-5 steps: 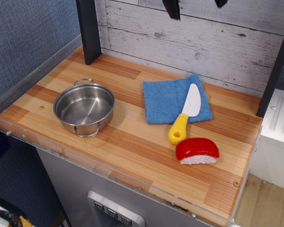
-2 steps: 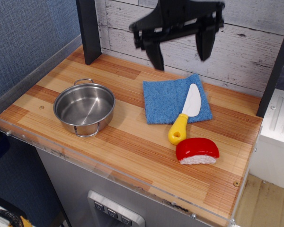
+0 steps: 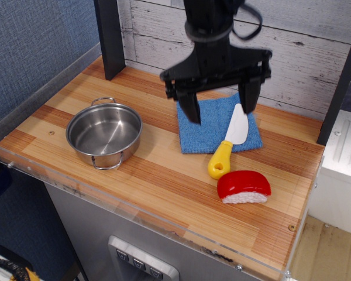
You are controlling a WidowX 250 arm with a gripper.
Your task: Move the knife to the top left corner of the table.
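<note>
Observation.image view, front to back: nearest the clear acrylic rim, a red-and-white sushi toy (image 3: 243, 187) is seen lying on the light striped wooden plank table (image 3: 164, 181), and just behind it sits the small toy knife with the rounded white blade and chunky yellow handle (image 3: 229, 142). The handle rests on bare wood while the blade is laid over the right part of a blue square cloth (image 3: 213, 124), so the knife is angled up and to the right. Off to the left, well apart, a shiny steel pot with two loop handles (image 3: 104, 133) is parked. Above the cloth the black gripper (image 3: 220, 108) hangs with its two fingers spread wide, one over the cloth's left side and one near the blade tip; nothing is held between them. So the reach-for-the-knife step looks to be in hand, with the grasp not yet made. Next, the fingers would probably need to be brought lower and lined up across the knife, likely around the handle, then closed. After that a carry to the far left corner by the dark post (image 3: 110, 36) is called for, and the pot should be cleared on the way.
</note>
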